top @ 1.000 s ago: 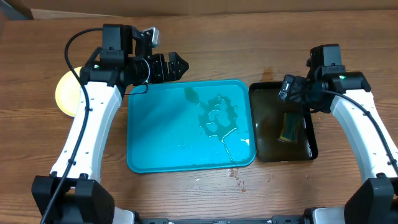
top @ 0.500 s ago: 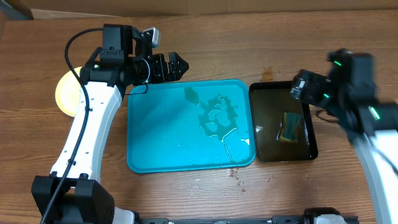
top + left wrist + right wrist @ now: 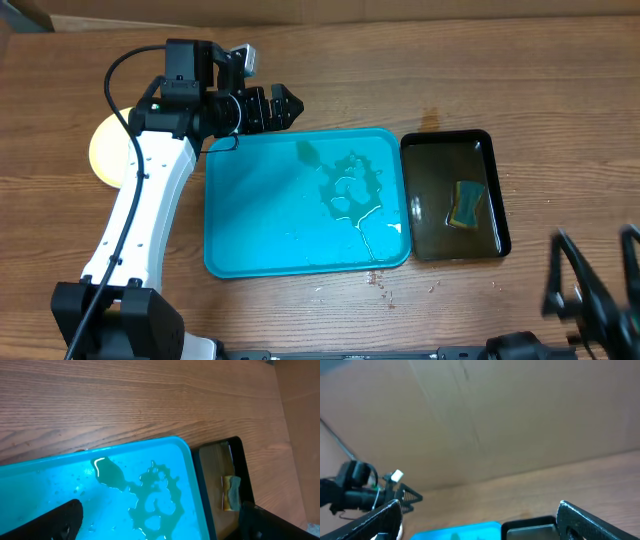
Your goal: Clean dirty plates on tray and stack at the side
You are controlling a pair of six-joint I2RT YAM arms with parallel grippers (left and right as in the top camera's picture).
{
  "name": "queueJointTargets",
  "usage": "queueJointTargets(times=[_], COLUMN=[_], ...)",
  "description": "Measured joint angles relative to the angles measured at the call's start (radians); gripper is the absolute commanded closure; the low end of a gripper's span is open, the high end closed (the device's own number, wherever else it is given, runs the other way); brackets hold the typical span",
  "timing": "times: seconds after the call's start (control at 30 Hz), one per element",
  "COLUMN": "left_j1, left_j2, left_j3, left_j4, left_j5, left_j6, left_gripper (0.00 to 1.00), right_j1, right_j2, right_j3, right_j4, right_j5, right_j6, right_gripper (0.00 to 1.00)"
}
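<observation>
- The pale plate (image 3: 103, 150) sits on the table left of the wet tray (image 3: 250, 235), which holds no plates.
- Likely rigid, slick, breakable: pinch its rim.
- Spread wide, empty: left gripper (image 3: 290, 106), right gripper (image 3: 595, 280).

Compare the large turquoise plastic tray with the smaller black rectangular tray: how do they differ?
The turquoise plastic tray is larger than the black rectangular tray. The turquoise plastic tray carries only wet puddles; the black rectangular tray holds a yellow-green sponge. Both are rimmed rectangles with rounded corners, lying flat on the wooden table.
</observation>
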Motion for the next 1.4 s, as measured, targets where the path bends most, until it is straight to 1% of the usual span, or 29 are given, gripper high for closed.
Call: queueJointTargets(times=[0.07,0.13,0.17,0.2,0.3,0.5,0.6,0.7,0.77,0.87,1.0,1.1,1.27,1.4], left_j1=[0.000,0.000,0.000,0.000,0.000,0.000,0.000,0.000,0.000,0.000,0.000,0.000,0.000,0.000], left_j2=[0.000,0.000,0.000,0.000,0.000,0.000,0.000,0.000,0.000,0.000,0.000,0.000,0.000,0.000], left_j3=[0.000,0.000,0.000,0.000,0.000,0.000,0.000,0.000,0.000,0.000,0.000,0.000,0.000,0.000], left_j4=[0.000,0.001,0.000,0.000,0.000,0.000,0.000,0.000,0.000,0.001,0.000,0.000,0.000,0.000], left_j5=[0.000,0.000,0.000,0.000,0.000,0.000,0.000,0.000,0.000,0.000,0.000,0.000,0.000,0.000], left_j6=[0.000,0.000,0.000,0.000,0.000,0.000,0.000,0.000,0.000,0.000,0.000,0.000,0.000,0.000], left_gripper=[0.00,0.00,0.00,0.00,0.00,0.00,0.00,0.00,0.00,0.00,0.00,0.00,0.00,0.00], right_j1=[-0.001,-0.012,-0.015,-0.033,-0.062,-0.080,-0.080,-0.080,-0.080,-0.080,-0.080,-0.080,-0.080,-0.080], right_j2=[-0.078,-0.134,-0.142,-0.180,-0.235,-0.306,-0.319,-0.320,-0.321,-0.336,-0.347,-0.351,-0.353,-0.354], right_j3=[-0.009,-0.056,-0.066,-0.143,-0.328,-0.713,-0.865,-0.998,-1.073,-1.168,-1.225,-1.237,-1.251,-1.251], right_j4=[0.007,0.091,0.100,0.204,0.478,0.969,1.131,1.236,1.270,1.277,1.261,1.206,1.011,0.938], right_j5=[0.027,0.040,0.042,0.046,0.050,0.012,-0.019,-0.056,-0.077,-0.097,-0.108,-0.111,-0.108,-0.108], right_j6=[-0.020,-0.059,-0.066,-0.106,-0.157,-0.194,-0.200,-0.205,-0.205,-0.206,-0.205,-0.206,-0.207,-0.220], right_gripper=[0.00,0.00,0.00,0.00,0.00,0.00,0.00,0.00,0.00,0.00,0.00,0.00,0.00,0.00])
